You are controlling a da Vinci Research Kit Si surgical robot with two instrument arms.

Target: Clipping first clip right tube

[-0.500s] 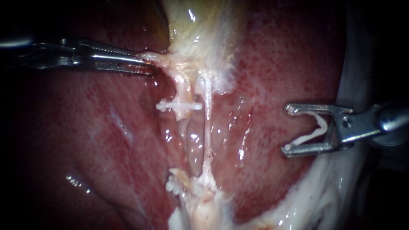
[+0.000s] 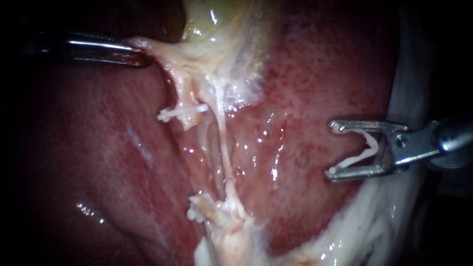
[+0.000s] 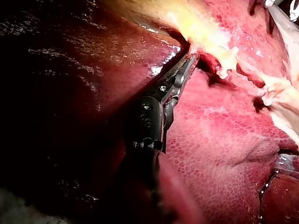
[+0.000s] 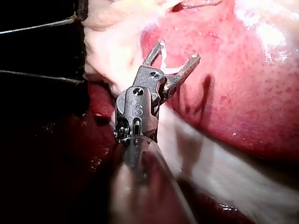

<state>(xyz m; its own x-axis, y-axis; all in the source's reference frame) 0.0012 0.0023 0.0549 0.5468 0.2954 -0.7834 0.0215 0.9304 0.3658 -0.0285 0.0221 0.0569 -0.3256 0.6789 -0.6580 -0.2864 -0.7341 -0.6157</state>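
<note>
- The left instrument point(image 2: 135, 53) enters from the left of the endoscope view. Its jaws are clamped on a flap of pale tissue point(image 2: 150, 45) at the neck of the gallbladder point(image 2: 221, 24) and hold it taut toward the left.
- The left wrist view shows the same grip: both jaws lie close together with the pale flap pinched at their tip, and the glistening liver point(image 3: 219, 140) lies beside the shaft.
- The right tube point(image 2: 222, 140), a thin pale strand, runs stretched from the gallbladder's neck down to a lower knot of tissue point(image 2: 229, 216), crossing the liver's surface.
- Just to its left, the left tube point(image 2: 183, 98) carries an upper clip point(image 2: 181, 113) set across it. A lower clip point(image 2: 193, 213) sits at the left edge of the lower knot.
- The right instrument point(image 2: 334, 149) hovers over the right side of the liver, well apart from the right tube. Its jaws are spread wide and point toward the tube.
- A loaded clip point(image 2: 362, 151), white and open, sits between those jaws and touches both, so the instrument is holding it.
- In the right wrist view the forked jaws of the right instrument point(image 4: 178, 50) stand over the liver, with the loaded clip visible at their base.
</note>
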